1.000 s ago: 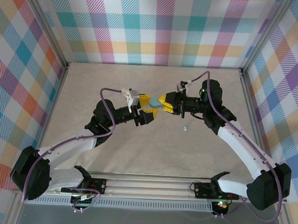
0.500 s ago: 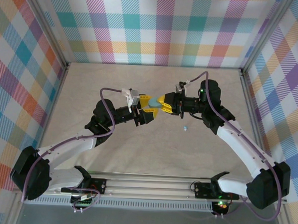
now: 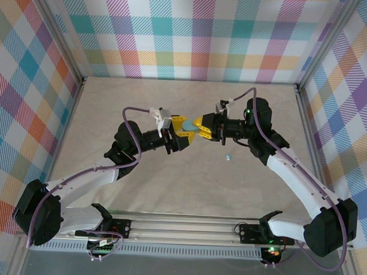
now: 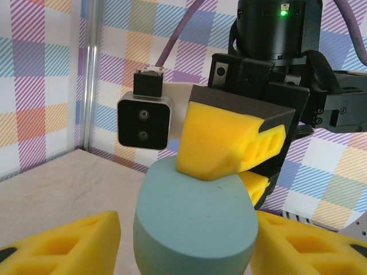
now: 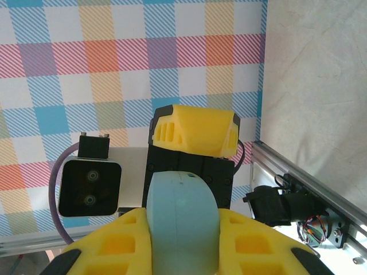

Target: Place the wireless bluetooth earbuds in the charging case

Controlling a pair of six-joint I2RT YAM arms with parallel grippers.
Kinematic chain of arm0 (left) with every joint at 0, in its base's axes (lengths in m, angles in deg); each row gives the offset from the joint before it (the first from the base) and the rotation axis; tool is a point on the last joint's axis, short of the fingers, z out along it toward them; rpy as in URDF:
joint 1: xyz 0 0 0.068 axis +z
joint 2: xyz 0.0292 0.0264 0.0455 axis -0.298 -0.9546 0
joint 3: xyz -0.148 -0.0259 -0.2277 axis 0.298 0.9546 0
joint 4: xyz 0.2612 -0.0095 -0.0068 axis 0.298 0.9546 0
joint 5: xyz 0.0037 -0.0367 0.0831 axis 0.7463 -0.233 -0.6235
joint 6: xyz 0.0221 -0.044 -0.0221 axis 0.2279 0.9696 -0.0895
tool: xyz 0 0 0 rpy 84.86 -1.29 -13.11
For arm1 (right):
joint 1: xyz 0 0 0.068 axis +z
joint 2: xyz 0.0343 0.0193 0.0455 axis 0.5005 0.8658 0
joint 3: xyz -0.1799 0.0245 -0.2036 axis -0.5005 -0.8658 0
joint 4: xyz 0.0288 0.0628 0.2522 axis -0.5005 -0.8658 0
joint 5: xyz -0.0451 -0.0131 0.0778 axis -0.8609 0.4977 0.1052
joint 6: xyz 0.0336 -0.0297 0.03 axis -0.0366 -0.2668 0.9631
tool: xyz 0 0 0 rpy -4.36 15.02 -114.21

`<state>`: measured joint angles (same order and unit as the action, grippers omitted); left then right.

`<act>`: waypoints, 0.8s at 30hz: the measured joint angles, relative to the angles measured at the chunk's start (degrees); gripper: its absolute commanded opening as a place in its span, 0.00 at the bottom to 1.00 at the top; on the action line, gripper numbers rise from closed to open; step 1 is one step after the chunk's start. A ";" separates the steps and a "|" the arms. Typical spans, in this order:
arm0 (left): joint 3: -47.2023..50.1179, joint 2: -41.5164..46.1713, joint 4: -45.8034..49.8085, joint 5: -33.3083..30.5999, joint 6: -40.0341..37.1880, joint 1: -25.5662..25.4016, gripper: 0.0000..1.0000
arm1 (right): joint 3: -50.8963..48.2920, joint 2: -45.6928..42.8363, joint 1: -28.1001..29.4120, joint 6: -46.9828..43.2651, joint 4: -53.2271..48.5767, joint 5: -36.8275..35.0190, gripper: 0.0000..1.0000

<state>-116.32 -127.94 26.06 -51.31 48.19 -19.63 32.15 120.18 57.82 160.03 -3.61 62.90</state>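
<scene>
The charging case [image 3: 190,129], a light blue pebble, is held in the air above the middle of the table. My right gripper [image 3: 198,128] is shut on it, and the right wrist view shows the case [image 5: 182,223] squeezed between both yellow pads [image 5: 103,246]. My left gripper [image 3: 185,132] faces it from the left with its jaws around the case's other end. In the left wrist view the case [image 4: 195,217] sits between my left fingers [image 4: 69,246], with a small gap on the left side. One tiny pale earbud [image 3: 229,157] lies on the table under the right arm.
The beige table [image 3: 173,100] is walled by plaid panels on three sides. A metal rail [image 3: 191,227] with both arm bases runs along the near edge. Purple cables loop over each arm.
My left gripper's jaws have narrowed around the case held by the right gripper. Both arms have stayed almost in place.
</scene>
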 measured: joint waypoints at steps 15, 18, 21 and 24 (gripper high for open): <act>-0.24 -0.17 0.17 0.44 -0.81 0.00 0.21 | 0.11 0.00 -0.09 0.20 0.59 -0.94 0.23; -0.52 -0.17 0.59 0.42 -0.87 0.00 0.14 | 0.13 0.00 -0.07 0.46 0.83 -1.05 0.41; -0.68 0.15 2.10 0.39 -1.11 0.00 0.09 | 0.42 0.00 0.00 -0.39 0.39 -0.92 0.62; -0.76 1.60 4.87 0.35 -1.90 0.00 0.03 | 2.40 0.00 0.00 -4.33 -2.86 -1.03 0.70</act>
<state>-117.09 -126.34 30.93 -50.96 46.29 -19.63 34.55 120.18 57.82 155.70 -6.47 61.88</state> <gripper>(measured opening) 0.320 0.662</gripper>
